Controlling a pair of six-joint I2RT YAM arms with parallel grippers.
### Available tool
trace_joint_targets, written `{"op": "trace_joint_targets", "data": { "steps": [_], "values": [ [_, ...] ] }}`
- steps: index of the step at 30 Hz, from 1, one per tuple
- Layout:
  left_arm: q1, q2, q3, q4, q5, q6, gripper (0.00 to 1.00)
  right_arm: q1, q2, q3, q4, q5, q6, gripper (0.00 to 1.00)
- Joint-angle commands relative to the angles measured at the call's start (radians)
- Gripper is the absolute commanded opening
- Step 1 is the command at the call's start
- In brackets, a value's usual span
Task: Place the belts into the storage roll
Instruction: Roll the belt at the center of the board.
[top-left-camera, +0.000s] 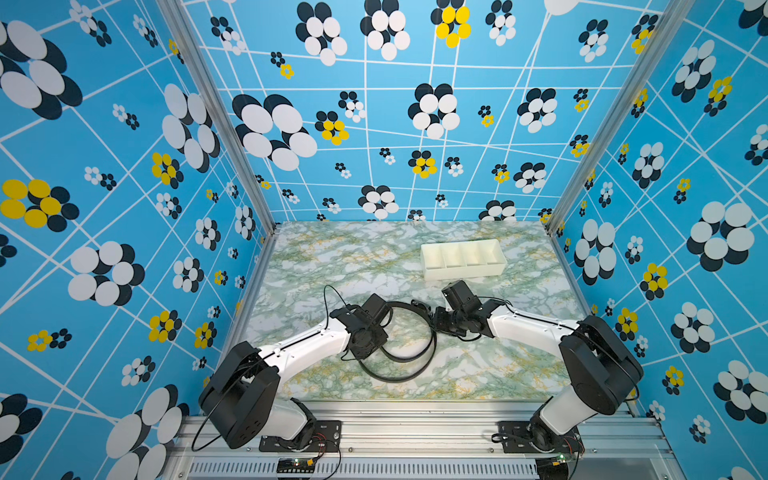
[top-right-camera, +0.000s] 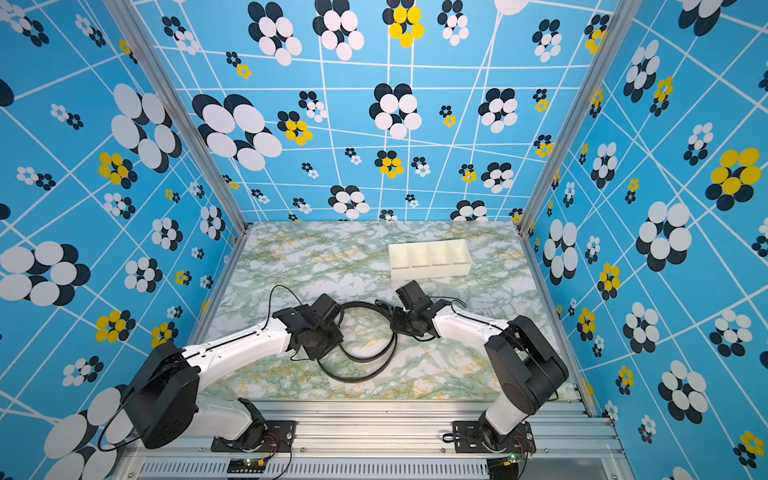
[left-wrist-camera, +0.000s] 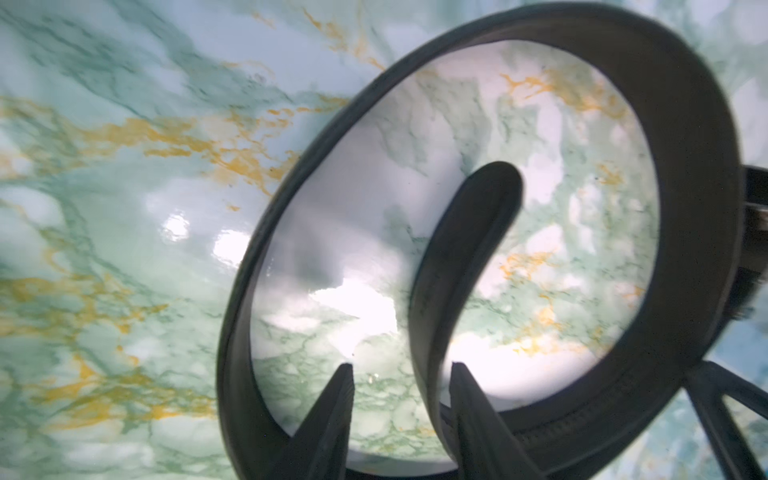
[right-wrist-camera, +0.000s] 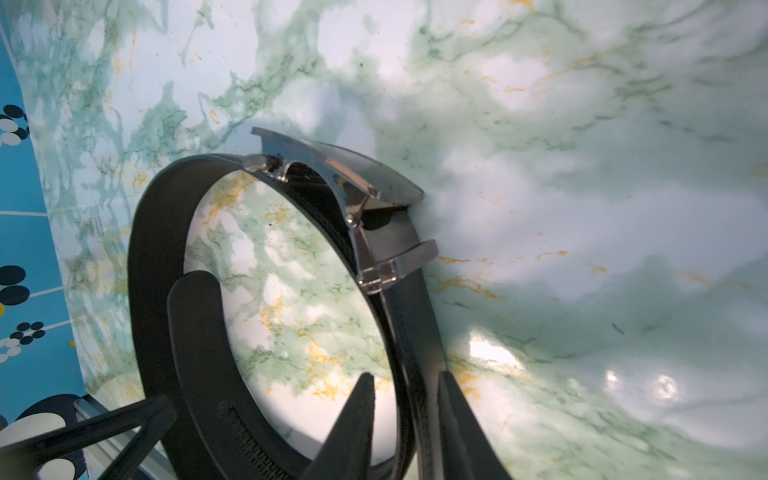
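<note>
Your right gripper (right-wrist-camera: 405, 376) pinches the long black leather-like belt (right-wrist-camera: 158, 249) just beside its shiny metal buckle (right-wrist-camera: 353, 174), while your left gripper (left-wrist-camera: 400, 368) stands spread around the strap's inner tail (left-wrist-camera: 490, 199). The belt lies coiled on the green-veined marble counter (top-left-camera: 332, 257) between both arms, apart from the cream-white four-compartment plastic tray (top-left-camera: 461, 272).

Table (top-left-camera: 316, 257) far-left & near-right: bare, free to pass. Belt (top-left-camera: 395, 379) coil stands on edge mid-table and blocks the lane betw. L arm (top-left-camera: 307, 349) & R arm (top-left-camera: 532, 324); both wrists flank it close. Tray (top-left-camera: 461, 272) sits far right, w/ only a narrow gap betw. it & R wrist. Over tray: open from above. Walls (top-left-camera: 124, 208) close 3 sides.
</note>
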Motion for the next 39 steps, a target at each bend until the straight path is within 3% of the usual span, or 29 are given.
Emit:
{"op": "trace_joint_targets", "data": {
  "steps": [1,10,14,18,23,35,39],
  "values": [
    [-0.015,-0.028,-0.015,-0.034,-0.039,-0.028,0.46,0.007,-0.012,-0.016,-0.003,0.008,0.013,0.29],
    [-0.009,0.135,0.028,0.008,-0.007,-0.003,0.48,0.007,-0.006,-0.015,-0.003,0.007,0.015,0.29],
    [-0.005,0.197,0.034,0.039,0.001,0.024,0.35,0.006,-0.008,-0.012,-0.006,0.010,0.011,0.29],
    [0.006,0.227,0.073,0.037,0.005,0.153,0.16,-0.001,-0.014,-0.008,-0.034,0.036,-0.003,0.30],
    [0.025,0.264,0.159,-0.057,-0.013,0.313,0.03,-0.038,-0.008,-0.005,-0.034,0.032,-0.023,0.30],
    [0.020,0.464,0.369,-0.221,-0.008,0.680,0.00,-0.061,0.042,0.077,-0.079,0.006,-0.087,0.29],
    [0.003,0.467,0.404,-0.253,-0.066,0.798,0.00,-0.061,0.054,0.093,-0.084,-0.006,-0.103,0.29]
  ]
}}
